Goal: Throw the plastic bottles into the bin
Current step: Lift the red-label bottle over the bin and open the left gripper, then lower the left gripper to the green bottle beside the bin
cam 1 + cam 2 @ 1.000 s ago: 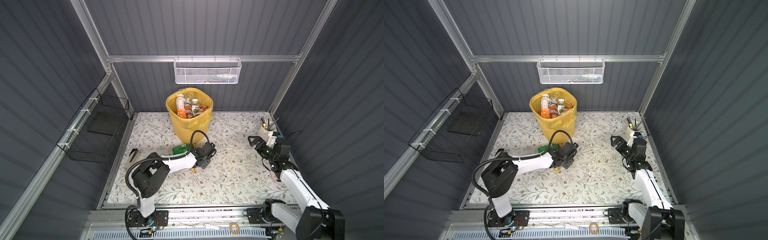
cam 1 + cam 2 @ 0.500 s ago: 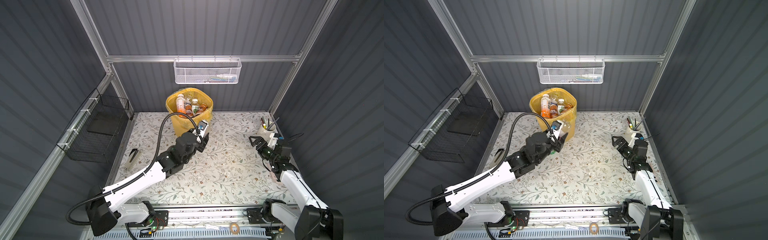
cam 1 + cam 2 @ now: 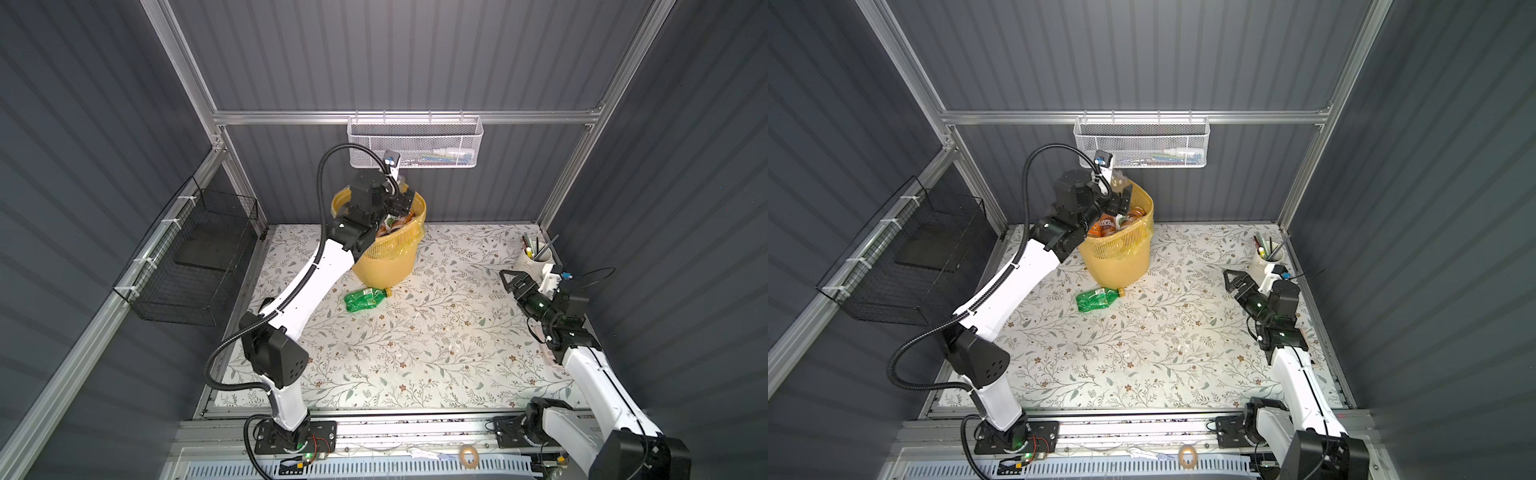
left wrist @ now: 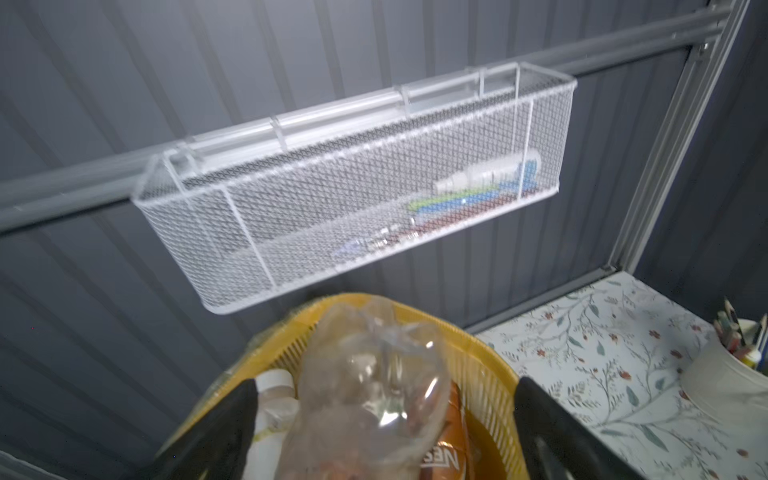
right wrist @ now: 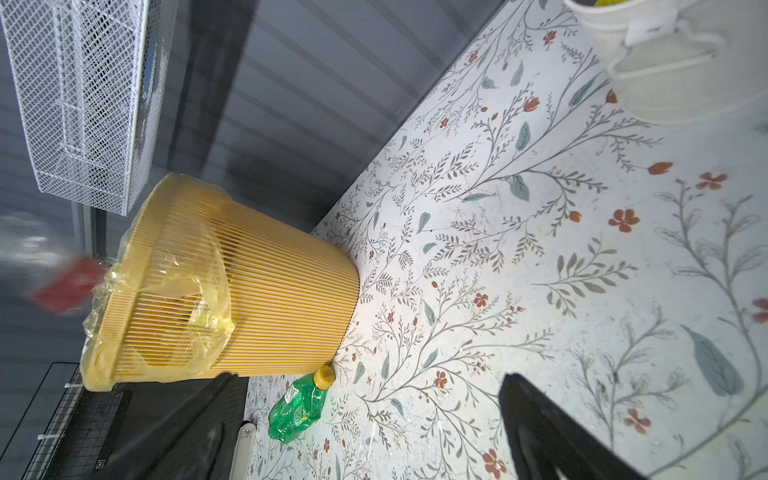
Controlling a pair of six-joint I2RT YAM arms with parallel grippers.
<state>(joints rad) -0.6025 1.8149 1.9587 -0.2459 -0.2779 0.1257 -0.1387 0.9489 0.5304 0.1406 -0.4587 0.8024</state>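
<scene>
The yellow lattice bin (image 3: 386, 266) (image 3: 1117, 262) stands at the back of the floral mat, with several plastic bottles (image 3: 392, 220) (image 3: 1108, 226) piled inside. My left gripper (image 3: 401, 199) (image 4: 386, 386) hangs open over the bin's rim (image 4: 490, 365). A clear bottle (image 4: 365, 386) sits blurred between its wide-apart fingers, touching neither. The right wrist view shows that bottle (image 5: 45, 270) with a red label, just above the rim. A green bottle (image 3: 365, 298) (image 3: 1098, 298) (image 5: 299, 409) lies on the mat at the bin's foot. My right gripper (image 3: 513, 279) (image 5: 372, 380) is open and empty at the right.
A white cup of pens (image 3: 536, 257) (image 3: 1266, 257) stands just behind the right gripper. A white mesh basket (image 3: 415, 145) hangs on the back wall right above the bin. A black wire basket (image 3: 195, 257) hangs on the left wall.
The left arm lifted the clear bottle from the mat by the green bottle up over the bin. Its jaws then opened and let the bottle go. The right arm barely moved.
</scene>
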